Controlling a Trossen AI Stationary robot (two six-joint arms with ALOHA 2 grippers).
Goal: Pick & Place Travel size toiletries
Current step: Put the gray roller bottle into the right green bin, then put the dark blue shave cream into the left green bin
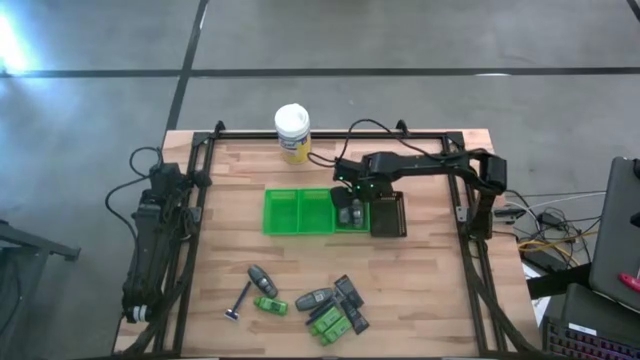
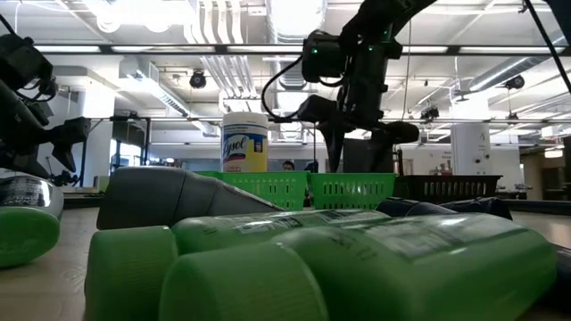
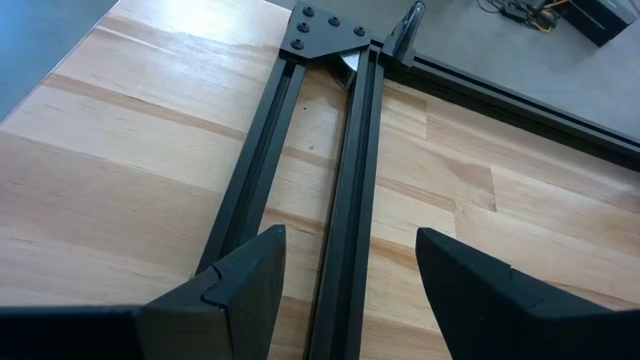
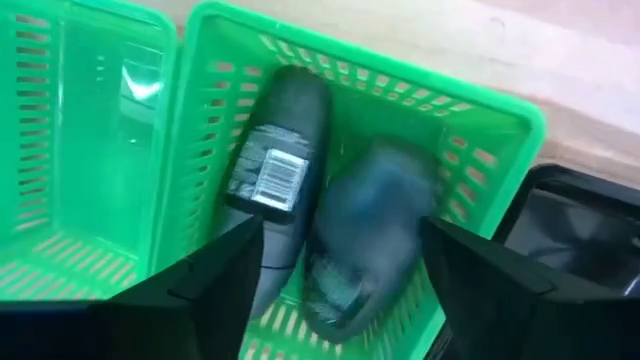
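Right wrist view: right gripper (image 4: 335, 275) spread open above two dark grey bottles (image 4: 280, 165) inside green mesh basket (image 4: 500, 115); another green basket at nine o'clock.

Right arm reaching in over the tabletop, left arm parked at the side.

The right arm stretches from the right edge toward the middle of the tabletop, wrist bent down, its claw (image 1: 352, 212) pointing downward with the two dark fingers (image 4: 190, 290) spread apart and nothing gripped between them. The left arm lies folded along the left edge, its claw (image 3: 350, 290) hanging low over the tabletop, fingers parted and empty.
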